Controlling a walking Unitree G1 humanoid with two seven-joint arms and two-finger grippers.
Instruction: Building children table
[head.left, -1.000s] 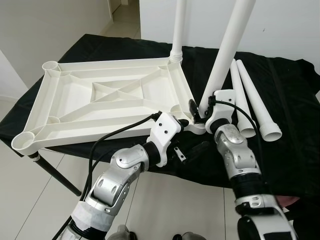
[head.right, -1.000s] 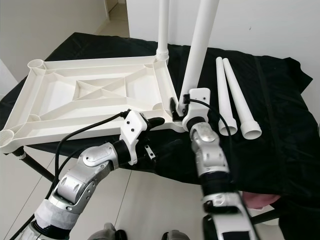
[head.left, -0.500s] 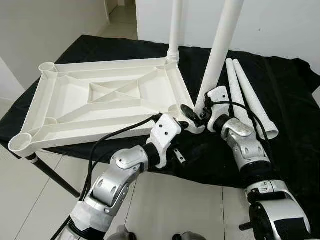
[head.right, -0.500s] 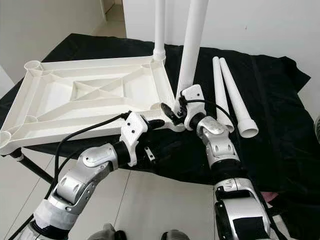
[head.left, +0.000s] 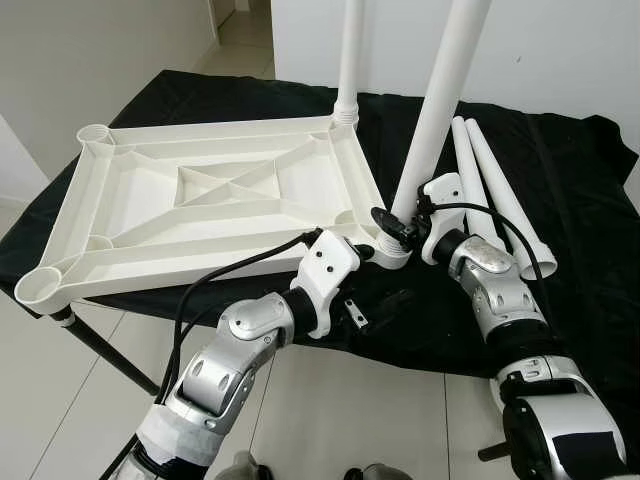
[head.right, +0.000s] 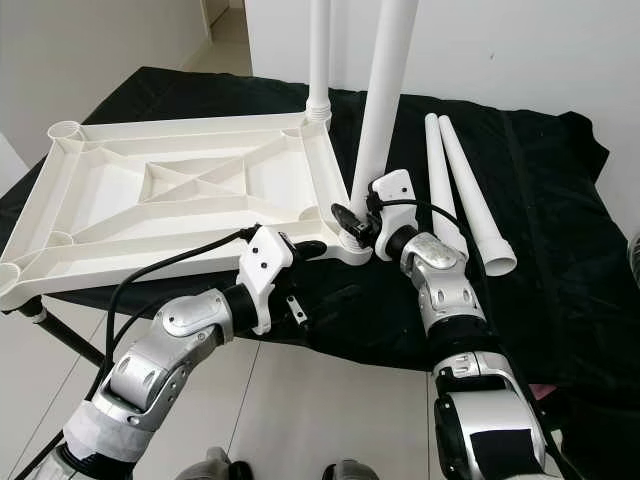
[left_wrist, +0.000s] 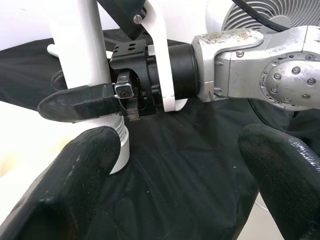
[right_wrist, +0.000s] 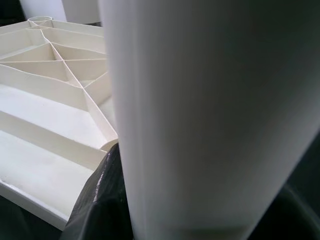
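Nearest us, our left gripper (left_wrist: 175, 165) is spread wide by the tabletop (head.left: 215, 200) corner. Our right gripper (head.left: 395, 228) clamps a leg (head.left: 432, 110) standing upright in that socket. Beyond lie two legs (head.left: 490, 190), pointing away.

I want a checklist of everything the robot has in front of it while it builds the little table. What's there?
Surface: a stand covered by a black cloth.
Job's things: a white table top lies upside down, ribs showing. One leg stands in its far corner socket. A second leg stands tilted at the near corner. Two spare legs lie side by side on the cloth.
Clutter: nothing seen.
Grippers: the right gripper is shut on the tilted leg's base. The left gripper is open, just below that corner.
Cables: a black cable runs along the left arm; another loops at the right wrist.
Surroundings: white walls, pale tiled floor, a white fan in the left wrist view.
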